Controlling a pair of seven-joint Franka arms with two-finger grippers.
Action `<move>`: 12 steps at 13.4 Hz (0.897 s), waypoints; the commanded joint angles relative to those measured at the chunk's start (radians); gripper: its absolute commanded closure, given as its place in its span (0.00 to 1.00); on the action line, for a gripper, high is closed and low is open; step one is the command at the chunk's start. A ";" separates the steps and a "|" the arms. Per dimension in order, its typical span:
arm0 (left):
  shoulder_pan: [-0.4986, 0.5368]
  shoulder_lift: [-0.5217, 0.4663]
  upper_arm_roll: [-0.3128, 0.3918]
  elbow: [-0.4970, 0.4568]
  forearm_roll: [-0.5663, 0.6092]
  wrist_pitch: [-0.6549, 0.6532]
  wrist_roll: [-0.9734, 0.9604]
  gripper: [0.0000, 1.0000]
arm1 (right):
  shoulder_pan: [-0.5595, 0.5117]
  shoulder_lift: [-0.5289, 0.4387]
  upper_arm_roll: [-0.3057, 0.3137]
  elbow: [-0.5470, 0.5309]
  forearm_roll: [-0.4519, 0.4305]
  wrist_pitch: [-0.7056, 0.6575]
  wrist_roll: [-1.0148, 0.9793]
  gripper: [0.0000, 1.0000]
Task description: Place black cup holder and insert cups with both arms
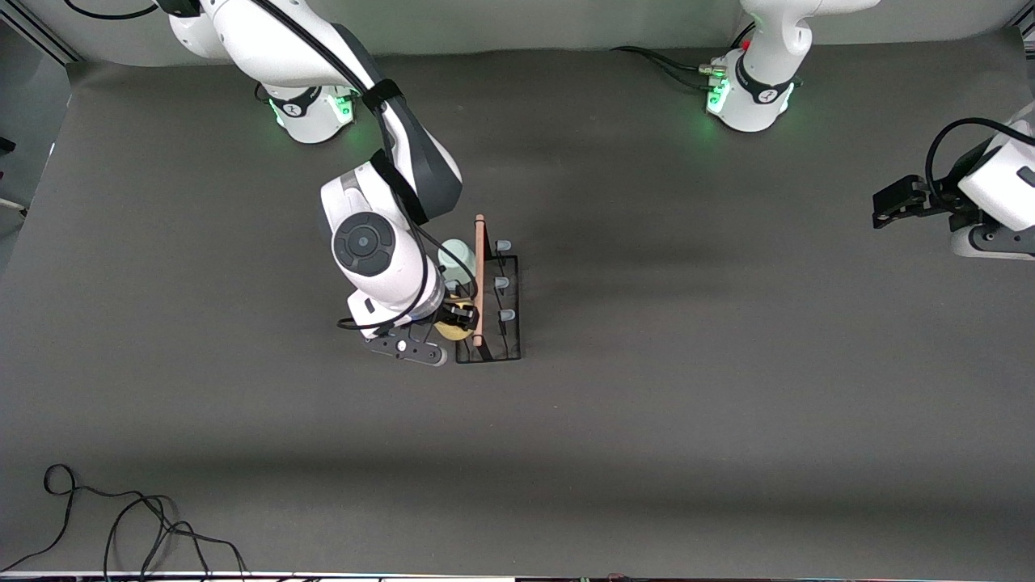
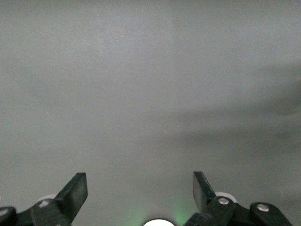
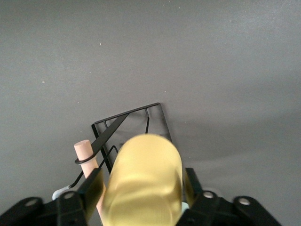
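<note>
We see the right gripper (image 1: 458, 314) down at the black cup holder (image 1: 489, 299), mid-table, toward the right arm's end. A yellow cup (image 3: 143, 181) sits between its fingers (image 3: 92, 188). The fingers flank the cup on both sides, but we cannot tell whether they press it or stand just off it.

The yellow cup hangs upside down on the rack, closed base facing the wrist camera, its long axis running down from the gripper. It is on the side of the rod that faces the right arm's end.

Rack: thin black wire, rectangular base, long axis running from the robot bases toward the front camera. A light wooden rod (image 1: 479, 279) tops it along that same axis. Three pale-tipped pegs (image 1: 502, 282) show bare on the side toward the left arm.

A pale green cup (image 1: 457, 257) sits on the rack too, farther from the front camera than the yellow one.

The left gripper (image 2: 140, 193) waits over bare table (image 1: 687, 364) at the left arm's end, fingers spread wide, holding nothing.
</note>
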 commanded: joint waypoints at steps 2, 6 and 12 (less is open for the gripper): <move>-0.012 0.003 0.005 0.014 0.015 0.000 0.011 0.00 | -0.004 -0.037 -0.024 0.027 0.002 -0.054 0.002 0.00; -0.014 0.003 0.005 0.014 0.015 0.000 0.011 0.00 | -0.016 -0.172 -0.134 0.070 -0.005 -0.265 -0.125 0.00; -0.014 0.007 0.003 0.016 0.015 0.000 0.011 0.00 | -0.013 -0.350 -0.441 0.121 -0.006 -0.632 -0.599 0.00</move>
